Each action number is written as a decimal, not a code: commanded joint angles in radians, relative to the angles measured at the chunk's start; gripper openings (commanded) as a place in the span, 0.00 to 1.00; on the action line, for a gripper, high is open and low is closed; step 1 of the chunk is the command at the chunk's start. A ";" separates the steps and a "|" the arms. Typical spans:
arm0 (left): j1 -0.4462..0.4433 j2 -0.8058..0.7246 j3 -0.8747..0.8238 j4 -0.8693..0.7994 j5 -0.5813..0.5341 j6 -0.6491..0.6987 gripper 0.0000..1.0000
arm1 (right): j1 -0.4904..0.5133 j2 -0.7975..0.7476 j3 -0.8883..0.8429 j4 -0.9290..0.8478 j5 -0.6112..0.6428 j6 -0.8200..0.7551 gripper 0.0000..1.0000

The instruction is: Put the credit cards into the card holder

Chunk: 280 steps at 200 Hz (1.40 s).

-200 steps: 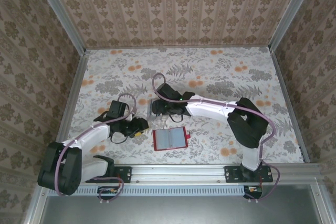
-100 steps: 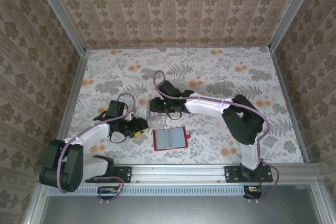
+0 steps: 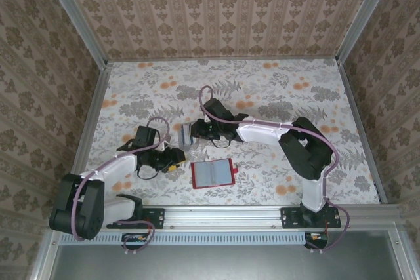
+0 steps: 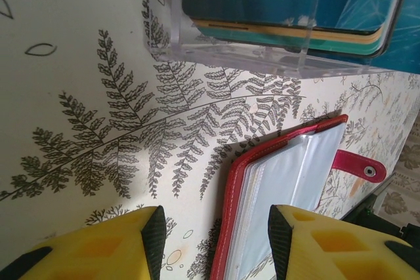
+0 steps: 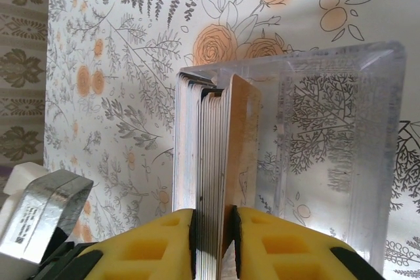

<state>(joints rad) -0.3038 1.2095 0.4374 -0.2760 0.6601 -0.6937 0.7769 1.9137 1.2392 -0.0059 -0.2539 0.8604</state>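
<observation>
The right gripper [image 5: 213, 227] pinches several thin plastic credit cards [image 5: 237, 142] at once, upright in their clear plastic tray [image 5: 341, 129]. The left gripper [image 4: 215, 237] hangs half open and empty near the red folding card holder [image 4: 289, 181], which lies open on the table [image 3: 275, 96]. We judge that lifting a bundle risks cards slipping, fanning out, or jamming a pocket.
</observation>
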 commanded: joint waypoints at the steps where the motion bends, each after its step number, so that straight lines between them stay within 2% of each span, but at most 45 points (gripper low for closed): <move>1: 0.009 0.013 -0.012 0.018 0.023 0.019 0.48 | 0.004 -0.054 -0.013 0.057 -0.044 0.009 0.23; 28: 0.009 0.021 -0.011 0.016 0.028 0.020 0.48 | 0.002 -0.067 -0.021 0.058 -0.033 0.014 0.24; 51: 0.009 0.023 -0.017 0.022 0.027 0.021 0.48 | 0.002 -0.073 -0.021 0.046 -0.027 -0.005 0.31; 103: 0.009 0.032 -0.025 0.030 0.033 0.020 0.48 | 0.001 -0.047 -0.021 0.045 -0.041 0.006 0.27; 111: 0.009 0.030 -0.025 0.026 0.035 0.019 0.48 | 0.002 -0.047 -0.017 0.025 -0.025 0.008 0.29; 134: 0.009 0.025 -0.026 0.031 0.035 0.017 0.48 | 0.007 -0.060 -0.009 -0.032 0.037 -0.026 0.44; 180: 0.008 0.025 -0.019 0.027 0.032 0.020 0.48 | 0.034 -0.079 0.070 -0.209 0.187 -0.145 0.48; 218: 0.009 0.019 -0.014 0.029 0.028 0.014 0.48 | 0.051 -0.031 0.125 -0.289 0.263 -0.163 0.50; 245: 0.008 0.027 -0.009 0.022 0.029 0.018 0.48 | 0.056 0.032 0.173 -0.328 0.251 -0.156 0.51; 280: 0.009 0.031 -0.009 0.023 0.030 0.023 0.48 | 0.053 0.084 0.195 -0.303 0.157 -0.125 0.52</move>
<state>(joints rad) -0.2993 1.2316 0.4202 -0.2531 0.6746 -0.6937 0.8272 1.9537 1.4063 -0.2691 -0.0391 0.7238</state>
